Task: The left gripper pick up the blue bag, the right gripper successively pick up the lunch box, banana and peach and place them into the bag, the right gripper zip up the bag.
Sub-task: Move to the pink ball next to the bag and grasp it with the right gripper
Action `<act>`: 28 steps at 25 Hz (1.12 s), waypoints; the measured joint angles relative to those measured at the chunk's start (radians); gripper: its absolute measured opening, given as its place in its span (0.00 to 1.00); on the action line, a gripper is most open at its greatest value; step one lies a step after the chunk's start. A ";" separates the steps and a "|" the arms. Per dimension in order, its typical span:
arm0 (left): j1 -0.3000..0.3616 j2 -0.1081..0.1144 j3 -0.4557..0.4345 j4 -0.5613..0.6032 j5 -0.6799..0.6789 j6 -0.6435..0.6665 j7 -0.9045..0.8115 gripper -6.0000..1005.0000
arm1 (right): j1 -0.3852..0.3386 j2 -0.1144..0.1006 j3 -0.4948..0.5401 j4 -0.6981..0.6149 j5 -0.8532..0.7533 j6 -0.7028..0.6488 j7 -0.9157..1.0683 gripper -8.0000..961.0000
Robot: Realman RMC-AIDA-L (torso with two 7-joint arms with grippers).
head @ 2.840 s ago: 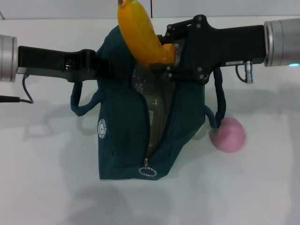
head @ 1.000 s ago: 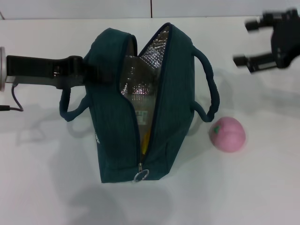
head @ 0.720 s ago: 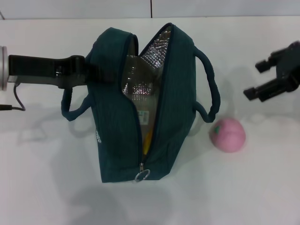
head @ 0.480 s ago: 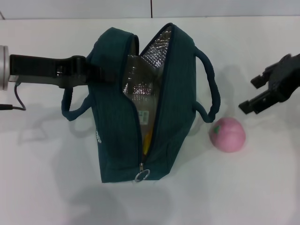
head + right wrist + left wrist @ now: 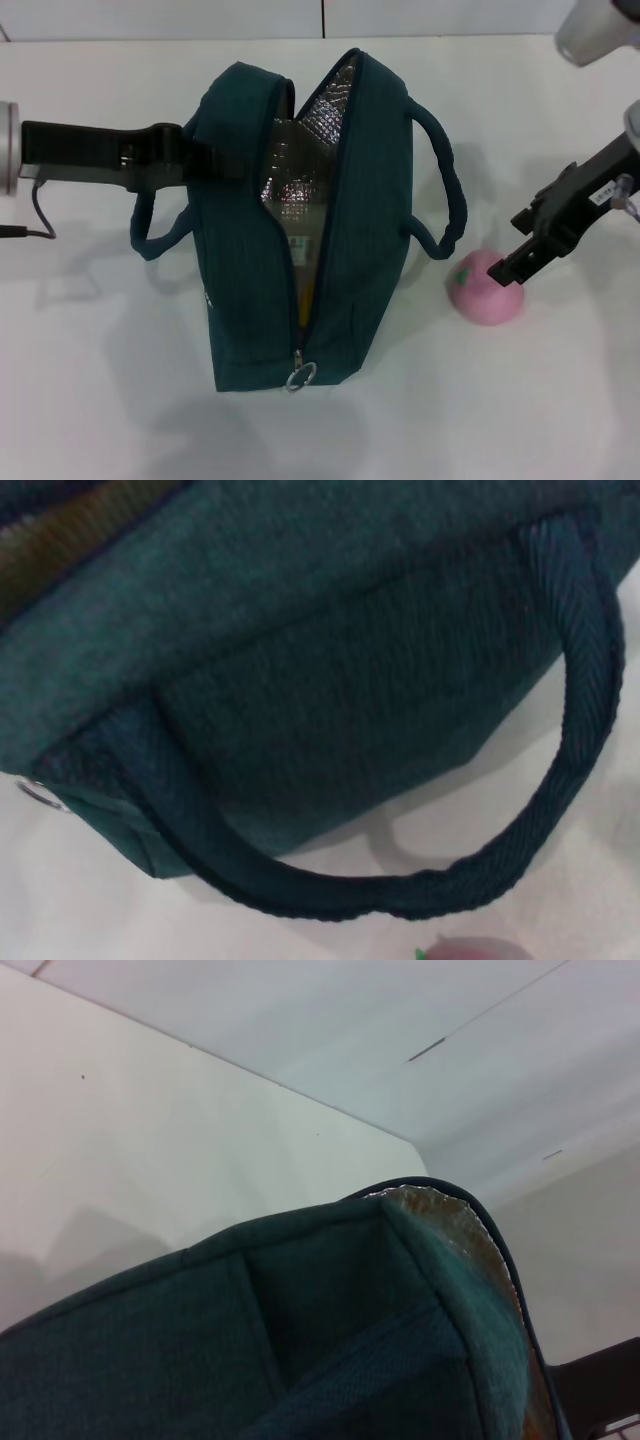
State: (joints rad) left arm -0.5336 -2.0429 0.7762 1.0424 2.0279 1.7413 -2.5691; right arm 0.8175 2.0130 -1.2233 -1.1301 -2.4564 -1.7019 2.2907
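Observation:
The blue bag (image 5: 250, 290) stands unzipped in the middle of the table, its foil lining showing. My left gripper (image 5: 200, 160) is shut on the bag's left wall near the top edge. Inside the opening I see part of the lunch box (image 5: 300, 248) and a yellow sliver of the banana (image 5: 306, 292). The pink peach (image 5: 482, 292) lies on the table right of the bag. My right gripper (image 5: 522, 243) hangs open just over the peach's right side, one fingertip (image 5: 508, 270) overlapping it. The right wrist view shows the bag's side (image 5: 300, 660) and the peach's top (image 5: 470, 950).
The bag's right loop handle (image 5: 450, 200) hangs between the bag and the peach, and shows close up as a handle (image 5: 575, 710) in the right wrist view. The zipper ring-pull (image 5: 300, 378) sits at the bag's near end. White table (image 5: 500, 400) lies all around.
The banana, held over the bag earlier, now lies inside it. My right gripper let go, swung out to the back right, then came down and inward onto the peach. The left arm stayed put.

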 joint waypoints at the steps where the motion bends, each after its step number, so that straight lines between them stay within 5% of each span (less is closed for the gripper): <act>1: -0.001 0.000 0.000 0.000 0.000 0.000 0.000 0.05 | 0.004 0.001 -0.006 0.012 -0.006 0.009 0.000 0.84; 28: -0.015 -0.002 0.000 -0.013 0.003 -0.011 0.006 0.05 | 0.077 0.008 -0.114 0.226 -0.015 0.156 -0.013 0.77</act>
State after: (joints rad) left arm -0.5485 -2.0448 0.7761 1.0292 2.0305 1.7300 -2.5627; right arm 0.8943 2.0209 -1.3374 -0.9041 -2.4715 -1.5459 2.2781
